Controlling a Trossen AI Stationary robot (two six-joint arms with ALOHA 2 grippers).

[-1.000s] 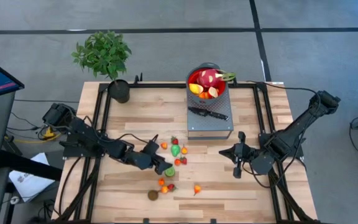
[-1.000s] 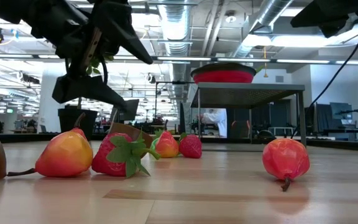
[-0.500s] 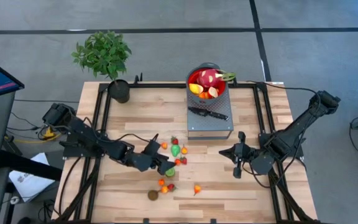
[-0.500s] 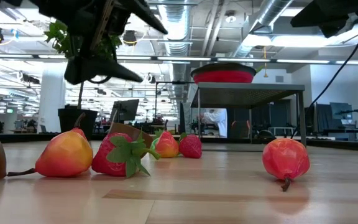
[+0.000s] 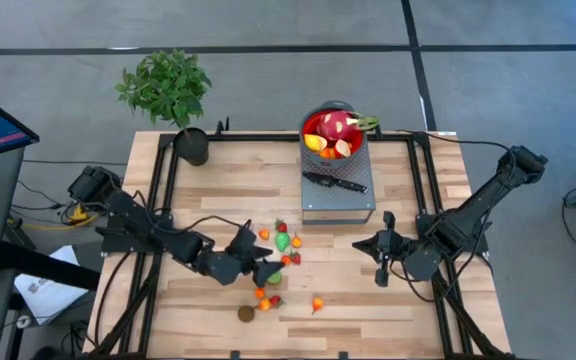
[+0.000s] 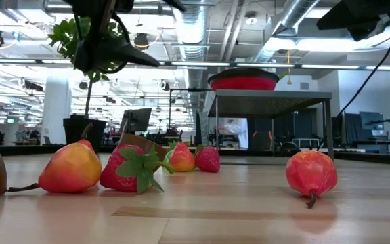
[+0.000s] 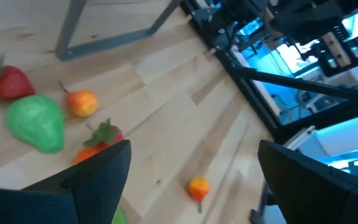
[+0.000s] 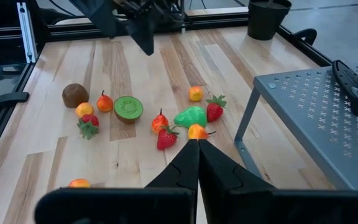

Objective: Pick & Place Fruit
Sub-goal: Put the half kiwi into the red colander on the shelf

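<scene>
Small toy fruits lie loose on the wood table (image 5: 218,190): a green fruit (image 5: 283,241), strawberries (image 5: 281,227), orange pieces (image 5: 317,304), a brown kiwi (image 5: 246,313) and a cut kiwi half (image 8: 128,108). My left gripper (image 5: 256,258) hangs open above the cluster's left side, holding nothing; in the left wrist view (image 7: 194,146) bare table shows between its fingers. My right gripper (image 5: 380,250) waits shut right of the fruits, off the table. The pink-red dragon fruit (image 5: 334,126) rests in the red bowl (image 5: 311,124).
The red bowl stands on a grey perforated stand (image 5: 338,200) at the table's far middle, with a black-handled knife (image 5: 336,182) lying on the stand. A potted plant (image 5: 173,95) is at the far left corner. Black rails (image 5: 163,180) border the table. Free room lies on the near right.
My left gripper has risen away from the fruits, staying open, and drifted slightly toward the table's right. The fruits have stayed where they were.
</scene>
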